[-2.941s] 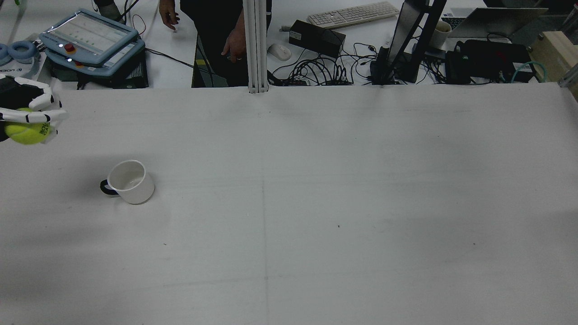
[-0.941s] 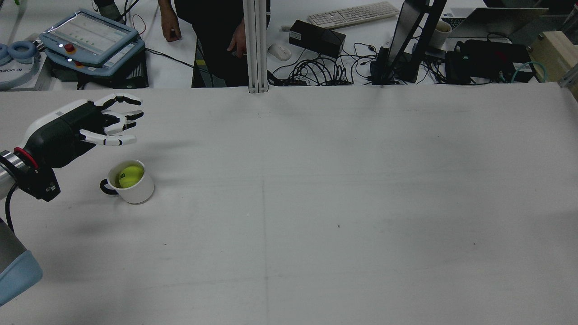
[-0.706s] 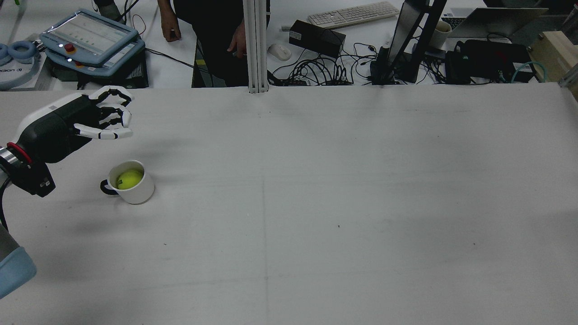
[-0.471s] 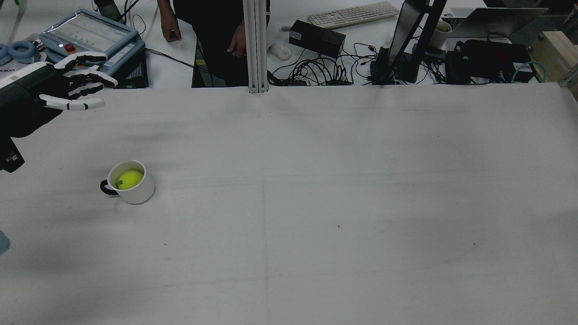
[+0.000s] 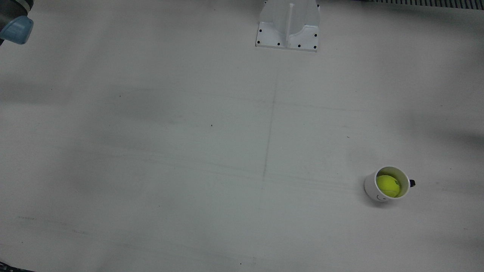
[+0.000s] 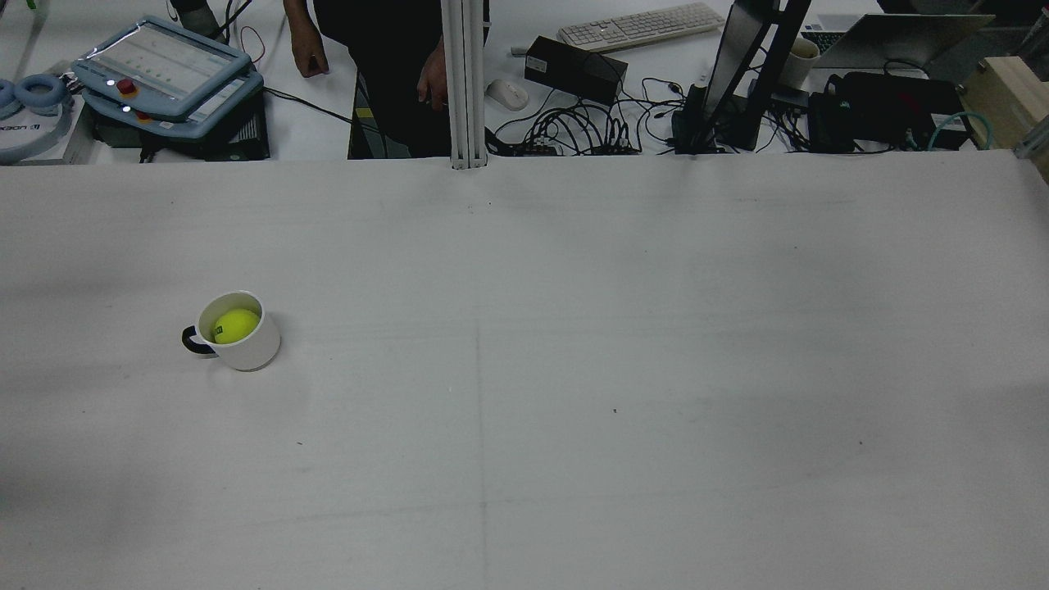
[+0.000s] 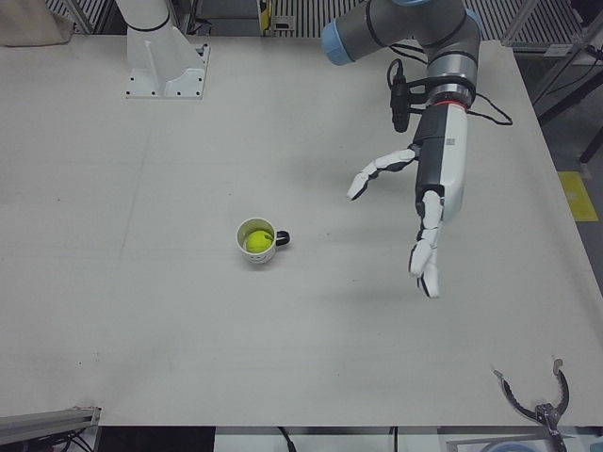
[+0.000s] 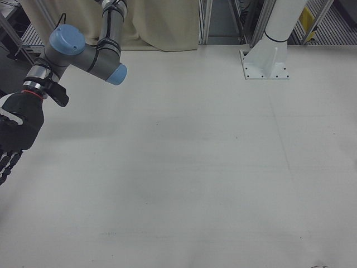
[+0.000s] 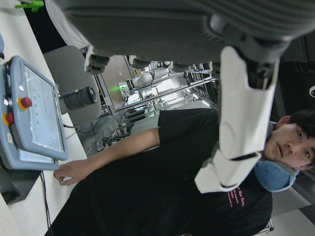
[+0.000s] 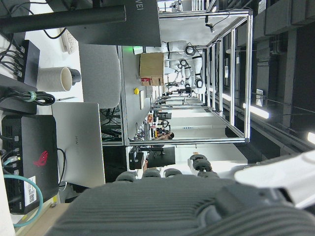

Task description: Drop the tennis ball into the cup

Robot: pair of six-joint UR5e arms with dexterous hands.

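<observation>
Ball (image 6: pixel 236 324) sits inside cup (image 6: pixel 242 347), cup upright on tabletop (image 6: pixel 574 369). We judge drop done; nothing left but parking.

Left hand (image 7: pixel 426 202) spread, empty, well apart from cup. Right hand (image 8: pixel 14 134) far from cup, at frame edge; it is open and empty.

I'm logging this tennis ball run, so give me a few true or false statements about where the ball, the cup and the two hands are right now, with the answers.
1. The tennis ball sits inside the cup. True.
2. The left hand holds the ball. False: its fingers are spread and it holds nothing.
3. The cup lies tipped on its side. False: it stands upright on the table.
4. The left hand is off to the side of the cup, not touching it. True.
5. The right hand is reaching over the cup. False: it hangs at the far edge of the right-front view, and the cup is not in that view.
</observation>
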